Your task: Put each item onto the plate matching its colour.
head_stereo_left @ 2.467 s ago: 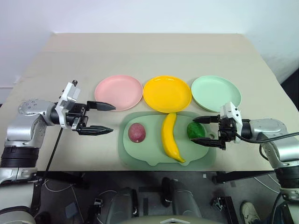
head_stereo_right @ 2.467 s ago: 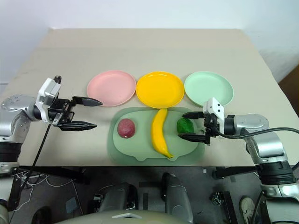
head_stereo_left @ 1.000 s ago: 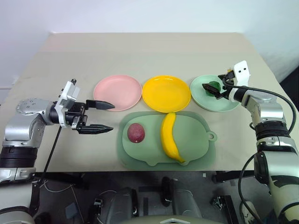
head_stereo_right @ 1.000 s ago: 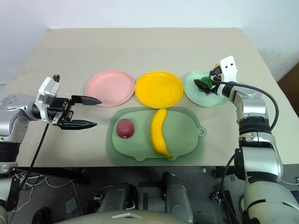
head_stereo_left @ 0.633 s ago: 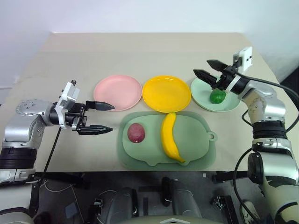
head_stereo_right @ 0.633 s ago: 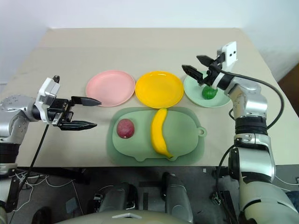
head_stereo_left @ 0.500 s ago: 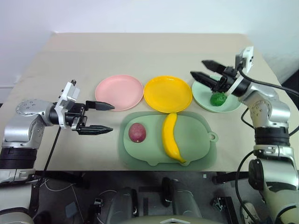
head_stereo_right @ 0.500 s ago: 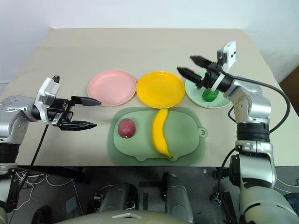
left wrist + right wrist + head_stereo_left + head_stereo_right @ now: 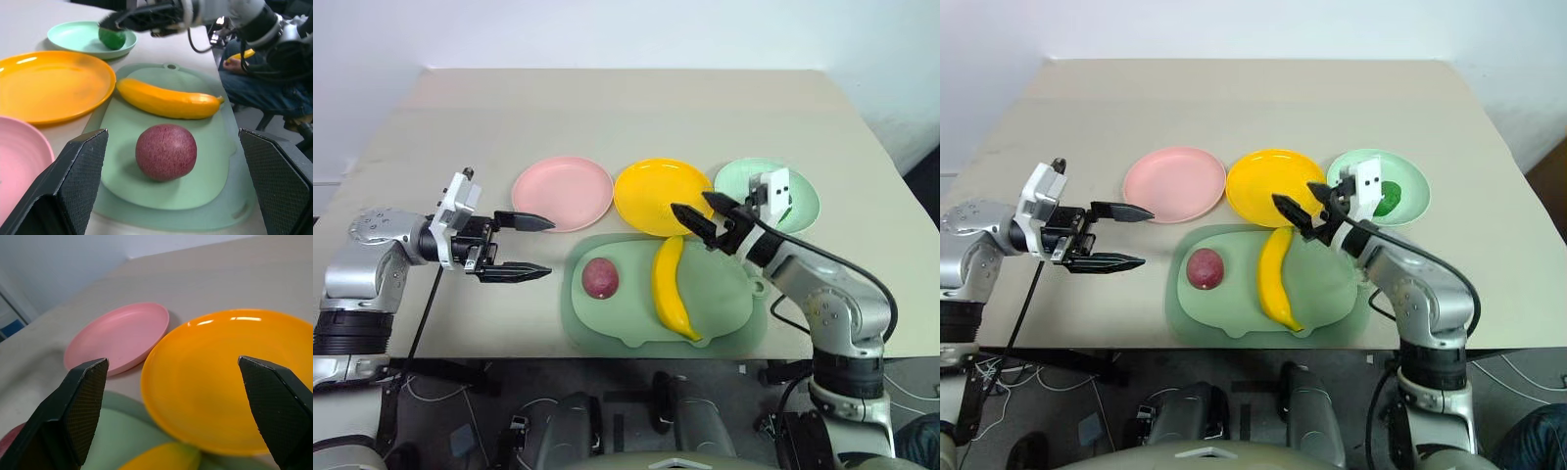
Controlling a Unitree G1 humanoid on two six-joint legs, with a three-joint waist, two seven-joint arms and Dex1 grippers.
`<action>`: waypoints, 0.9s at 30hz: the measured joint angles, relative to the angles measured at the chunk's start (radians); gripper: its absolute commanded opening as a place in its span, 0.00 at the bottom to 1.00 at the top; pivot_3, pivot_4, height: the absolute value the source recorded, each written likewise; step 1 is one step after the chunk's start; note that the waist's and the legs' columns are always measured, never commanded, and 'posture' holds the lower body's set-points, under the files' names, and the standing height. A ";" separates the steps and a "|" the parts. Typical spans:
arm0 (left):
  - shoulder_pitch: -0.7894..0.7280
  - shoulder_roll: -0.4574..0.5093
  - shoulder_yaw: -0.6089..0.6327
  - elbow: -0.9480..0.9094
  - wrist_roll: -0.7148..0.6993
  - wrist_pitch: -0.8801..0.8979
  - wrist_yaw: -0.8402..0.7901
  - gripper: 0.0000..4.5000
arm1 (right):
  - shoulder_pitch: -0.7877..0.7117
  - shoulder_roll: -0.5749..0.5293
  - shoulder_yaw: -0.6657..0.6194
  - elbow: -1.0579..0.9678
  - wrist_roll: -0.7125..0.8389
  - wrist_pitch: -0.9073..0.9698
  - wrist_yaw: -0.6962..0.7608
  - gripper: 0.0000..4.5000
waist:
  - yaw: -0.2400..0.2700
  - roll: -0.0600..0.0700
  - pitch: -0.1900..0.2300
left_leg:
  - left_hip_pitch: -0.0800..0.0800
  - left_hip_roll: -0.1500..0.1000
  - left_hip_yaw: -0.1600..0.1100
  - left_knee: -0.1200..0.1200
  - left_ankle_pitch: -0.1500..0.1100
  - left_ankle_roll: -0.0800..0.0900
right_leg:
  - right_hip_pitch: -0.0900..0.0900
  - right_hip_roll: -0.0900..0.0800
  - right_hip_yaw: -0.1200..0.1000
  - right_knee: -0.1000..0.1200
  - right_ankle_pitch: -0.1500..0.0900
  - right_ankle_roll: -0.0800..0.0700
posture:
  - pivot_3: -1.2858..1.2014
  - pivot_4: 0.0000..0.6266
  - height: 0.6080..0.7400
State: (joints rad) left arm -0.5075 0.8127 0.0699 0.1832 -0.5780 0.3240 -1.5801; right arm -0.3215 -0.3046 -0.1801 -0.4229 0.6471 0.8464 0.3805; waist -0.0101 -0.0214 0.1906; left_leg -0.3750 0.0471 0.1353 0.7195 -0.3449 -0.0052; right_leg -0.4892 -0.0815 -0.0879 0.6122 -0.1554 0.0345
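- Nearest me, the pig-shaped mat [image 9: 724, 294] reaches almost to the table's front edge; a clumsy nudge could push the banana [image 9: 670, 290] or the red-purple fruit [image 9: 600, 278] off it towards the floor, I'd say.
- The left gripper [image 9: 527, 247] hangs beside the mat, fingers spread and empty, with bare table around it.
- The right gripper [image 9: 698, 217] hovers over the banana's far tip, fingers apart, holding nothing; I reckon a grab at that tip would let the long fruit swing or slip.
- Just beyond, the pink plate [image 9: 562, 194], yellow plate [image 9: 664, 197] and mint plate [image 9: 803, 201] sit nearly rim to rim.
- The green fruit [image 9: 1387, 198] lies on the mint plate.
- Furthest off, open tabletop [image 9: 626, 108] gives room.
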 measured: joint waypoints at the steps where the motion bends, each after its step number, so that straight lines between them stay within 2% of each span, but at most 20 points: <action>1: -0.004 -0.006 -0.003 0.009 0.001 -0.002 -0.002 1.00 | 0.028 0.008 0.000 -0.024 0.006 0.000 -0.014 0.99 | -0.002 0.000 0.000 | 0.000 0.000 0.000 0.000 0.000 0.000 | 0.000 0.000 0.000 0.000 0.000 0.000 | 0.52 0.24 0.72; 7: -0.031 -0.015 -0.014 0.038 0.007 -0.009 -0.017 1.00 | 0.134 0.008 0.012 -0.099 0.015 0.001 -0.070 0.99 | -0.002 0.000 0.000 | 0.000 0.000 0.000 -0.001 0.000 0.000 | 0.000 0.000 0.000 0.000 0.000 0.000 | 0.52 0.24 0.72; 11: -0.047 -0.015 -0.019 0.053 0.011 -0.012 -0.029 1.00 | 0.217 -0.018 0.084 -0.109 -0.064 -0.047 -0.079 0.99 | -0.002 -0.001 0.000 | 0.000 0.000 -0.001 -0.001 -0.001 0.002 | 0.000 0.000 0.000 0.000 0.000 0.000 | 0.52 0.24 0.72; 17: -0.062 -0.014 -0.046 0.064 0.011 -0.023 -0.030 1.00 | 0.222 0.026 0.140 -0.064 -0.154 -0.159 -0.096 0.99 | -0.004 -0.001 0.000 | 0.000 0.000 -0.001 -0.001 -0.001 0.001 | 0.000 0.000 0.000 0.000 0.000 0.000 | 0.52 0.24 0.72; 21: -0.069 -0.008 -0.057 0.073 0.010 -0.025 -0.030 1.00 | 0.246 0.095 0.143 -0.057 -0.114 -0.153 -0.105 0.99 | -0.002 -0.001 0.000 | 0.000 0.000 -0.001 0.000 -0.001 0.001 | 0.001 0.000 0.000 0.000 0.000 0.000 | 0.52 0.24 0.72; 27: -0.084 -0.002 -0.062 0.085 0.007 -0.027 -0.030 1.00 | 0.286 0.079 0.183 -0.062 -0.093 -0.104 -0.094 0.99 | -0.003 -0.001 -0.001 | 0.001 0.000 -0.001 0.000 -0.001 0.002 | 0.001 0.000 0.000 0.000 0.000 0.000 | 0.52 0.24 0.72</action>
State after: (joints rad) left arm -0.5912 0.8110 0.0079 0.2682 -0.5712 0.2968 -1.6101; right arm -0.0354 -0.2259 0.0029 -0.4846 0.5546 0.7423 0.2866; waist -0.0133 -0.0225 0.1900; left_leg -0.3744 0.0468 0.1338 0.7192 -0.3461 -0.0029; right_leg -0.4882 -0.0810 -0.0878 0.6117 -0.1556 0.0343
